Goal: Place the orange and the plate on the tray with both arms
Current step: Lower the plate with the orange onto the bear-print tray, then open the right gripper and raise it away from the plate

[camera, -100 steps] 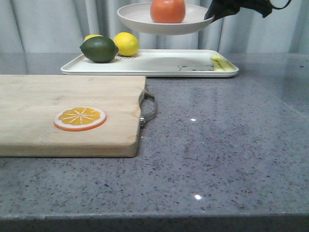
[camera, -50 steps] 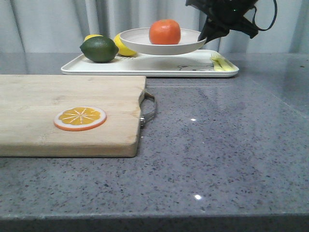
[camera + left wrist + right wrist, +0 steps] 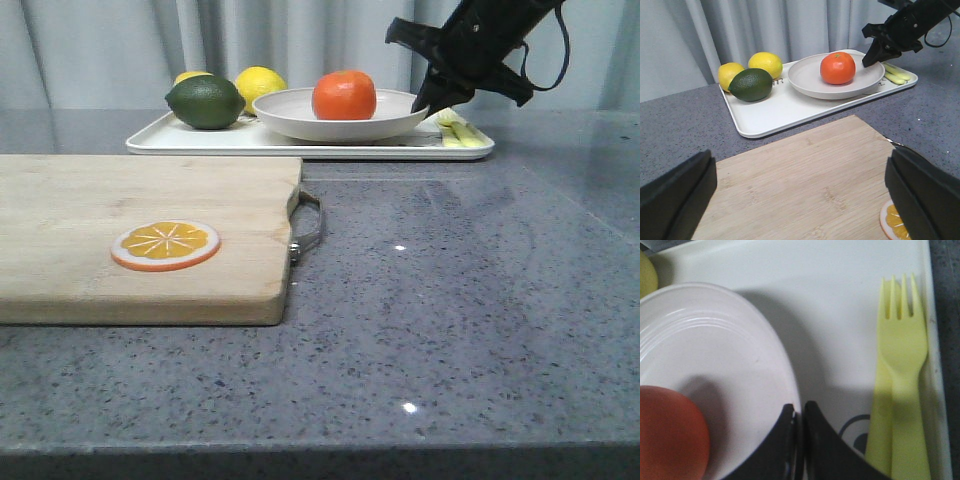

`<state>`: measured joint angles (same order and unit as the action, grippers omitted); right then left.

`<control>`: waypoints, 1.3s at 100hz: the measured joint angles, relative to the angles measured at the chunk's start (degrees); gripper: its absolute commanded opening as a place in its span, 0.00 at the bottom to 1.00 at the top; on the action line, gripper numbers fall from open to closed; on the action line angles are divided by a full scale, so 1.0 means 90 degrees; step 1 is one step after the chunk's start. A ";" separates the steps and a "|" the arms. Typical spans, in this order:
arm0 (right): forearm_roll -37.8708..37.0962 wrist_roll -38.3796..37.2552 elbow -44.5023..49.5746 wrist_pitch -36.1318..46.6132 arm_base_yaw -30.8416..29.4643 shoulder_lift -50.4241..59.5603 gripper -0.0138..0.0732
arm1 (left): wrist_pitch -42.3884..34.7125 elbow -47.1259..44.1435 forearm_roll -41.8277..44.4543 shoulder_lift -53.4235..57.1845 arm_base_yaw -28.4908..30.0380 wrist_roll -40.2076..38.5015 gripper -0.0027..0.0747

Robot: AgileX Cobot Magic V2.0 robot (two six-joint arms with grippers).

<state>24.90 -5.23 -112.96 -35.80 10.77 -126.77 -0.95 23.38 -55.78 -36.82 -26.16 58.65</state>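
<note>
The off-white plate [image 3: 290, 110] sits low on the white tray [image 3: 200, 141] at the back, with the orange [image 3: 344, 95] on it. My right gripper [image 3: 430, 103] is shut on the plate's right rim. In the right wrist view its closed jaws [image 3: 799, 412] pinch the plate's edge [image 3: 715, 355], with the orange [image 3: 667, 435] beside them and the tray [image 3: 840, 315] below. My left gripper [image 3: 801, 192] is open and empty above the cutting board. Its view shows the plate [image 3: 805, 80], orange [image 3: 837, 68], tray [image 3: 770, 110] and right gripper [image 3: 871, 59].
A dark green lime [image 3: 205, 102] and two yellow lemons [image 3: 262, 85] lie on the tray's left part. A yellow-green fork [image 3: 455, 130] lies at its right end. A wooden cutting board [image 3: 140, 190] with an orange slice disc [image 3: 166, 245] covers the front left.
My right gripper has come down with the plate and orange, from high above the tray to the tray's surface. Nothing else has moved.
</note>
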 measured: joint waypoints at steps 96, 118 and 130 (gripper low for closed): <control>0.0014 0.0000 -0.0009 -0.0014 -0.0026 -0.0093 0.53 | 0.0000 0.0000 0.0000 0.0000 0.0000 0.0011 0.89; -0.0091 0.0062 -0.0009 -0.0109 -0.0026 0.0007 0.64 | 0.0000 0.0000 0.0000 0.0000 0.0000 0.0011 0.89; -0.0602 0.0192 -0.0009 -0.0377 -0.0026 0.0401 0.64 | 0.0000 0.0000 0.0000 0.0000 0.0000 0.0011 0.89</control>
<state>19.48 -3.50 -113.04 -39.19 10.53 -123.16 -0.95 23.38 -55.78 -36.82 -26.16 58.74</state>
